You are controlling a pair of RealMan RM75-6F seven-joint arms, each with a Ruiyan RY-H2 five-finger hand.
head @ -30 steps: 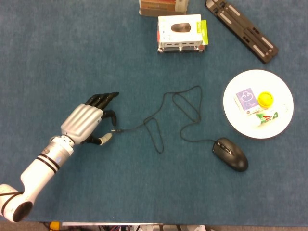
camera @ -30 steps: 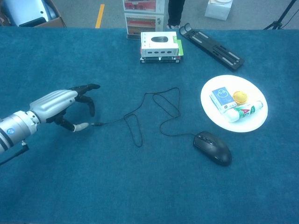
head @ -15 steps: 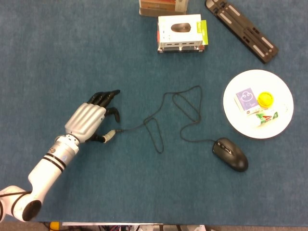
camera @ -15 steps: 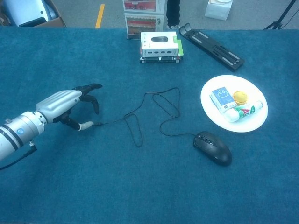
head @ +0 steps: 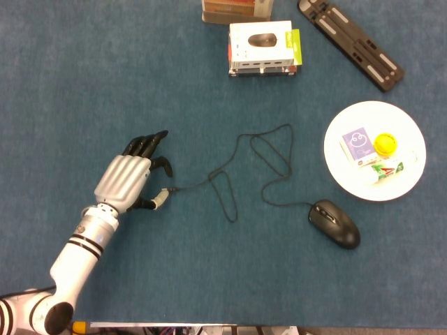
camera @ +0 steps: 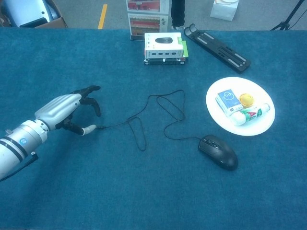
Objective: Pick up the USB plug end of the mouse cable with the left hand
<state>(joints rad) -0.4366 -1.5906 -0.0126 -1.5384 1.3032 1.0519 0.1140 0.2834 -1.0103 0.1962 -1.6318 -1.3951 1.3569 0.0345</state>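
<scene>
The black mouse (head: 335,223) (camera: 218,151) lies at the right, and its thin black cable (head: 223,188) (camera: 136,127) loops leftward across the blue table. The cable ends in the USB plug (head: 170,190) (camera: 100,127), which lies flat on the cloth. My left hand (head: 131,178) (camera: 62,109) hovers just left of the plug with its fingers spread. Its pale thumb tip (head: 160,199) (camera: 88,129) sits right at the plug's end, while the dark fingers stay apart above it. Nothing is pinched. My right hand does not show in either view.
A white plate (head: 349,181) (camera: 220,122) with small packets stands at the right. A boxed mouse (head: 262,45) (camera: 164,47) and a black stand (head: 351,43) (camera: 218,48) lie at the far edge. Bare blue cloth surrounds the hand.
My left arm has turned slightly and the hand has shifted only a little, the thumb tip staying at the plug. Cable and mouse have not moved.
</scene>
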